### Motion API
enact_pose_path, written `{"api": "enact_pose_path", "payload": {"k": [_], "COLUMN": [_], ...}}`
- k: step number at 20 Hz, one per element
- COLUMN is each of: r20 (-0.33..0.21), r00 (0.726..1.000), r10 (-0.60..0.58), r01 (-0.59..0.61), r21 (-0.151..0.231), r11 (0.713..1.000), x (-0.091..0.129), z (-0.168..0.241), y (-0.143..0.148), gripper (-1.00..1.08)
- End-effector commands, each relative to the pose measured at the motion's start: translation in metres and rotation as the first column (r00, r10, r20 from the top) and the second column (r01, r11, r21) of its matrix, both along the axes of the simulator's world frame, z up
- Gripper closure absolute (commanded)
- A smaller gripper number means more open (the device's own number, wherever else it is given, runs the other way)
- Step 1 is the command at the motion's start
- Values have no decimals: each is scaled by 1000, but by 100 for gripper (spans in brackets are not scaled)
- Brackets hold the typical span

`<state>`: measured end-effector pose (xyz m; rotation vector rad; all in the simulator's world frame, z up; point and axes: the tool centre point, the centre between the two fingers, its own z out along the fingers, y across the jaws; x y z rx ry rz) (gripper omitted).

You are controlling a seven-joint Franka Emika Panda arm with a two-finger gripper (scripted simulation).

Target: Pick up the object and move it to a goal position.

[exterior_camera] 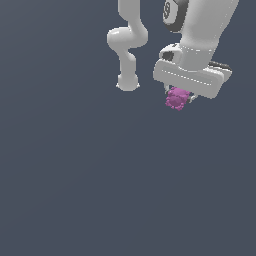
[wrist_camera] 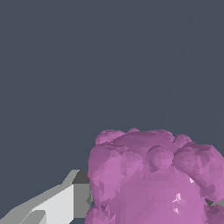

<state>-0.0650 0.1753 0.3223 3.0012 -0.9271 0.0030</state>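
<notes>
Magenta-pink chunk, the object (exterior_camera: 176, 98): lumpy, bumpy-surfaced, roughly cube-like, far narrower than the hand that carries it. Location: tucked directly under the white gripper (exterior_camera: 178, 95), at the upper right of the exterior view, with plain dark ground all around and nothing seen touching it from beneath; judged to be lifted clear, though the flat backdrop gives no shadow to confirm height. In the wrist view the object (wrist_camera: 153, 179) fills the near field, one pale finger (wrist_camera: 52, 205) lying against its side.

Gripper: clenched on the object, jaws pressed to opposite sides; the second finger is hidden behind the chunk in the wrist view.

Arm: white Panda links (exterior_camera: 128, 42) rise behind the hand toward the frame's top.

Goal position: no marker visible in either view; distance remaining cannot be told.

Step in hand, as judged: carrying toward the goal.

Risks: the knobbly surface offers only small contact patches, so a sharp acceleration could let the chunk twist or slide out. An early release would drop it short.
</notes>
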Motion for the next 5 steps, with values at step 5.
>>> {"api": "enact_pose_path", "payload": {"k": [5], "r20": [-2], "r00": [1000], "r10": [-1], "r01": [1], "r21": [1], "r11": [1000], "x": [-3], "z": [8], "y": [6], "gripper": [108]}}
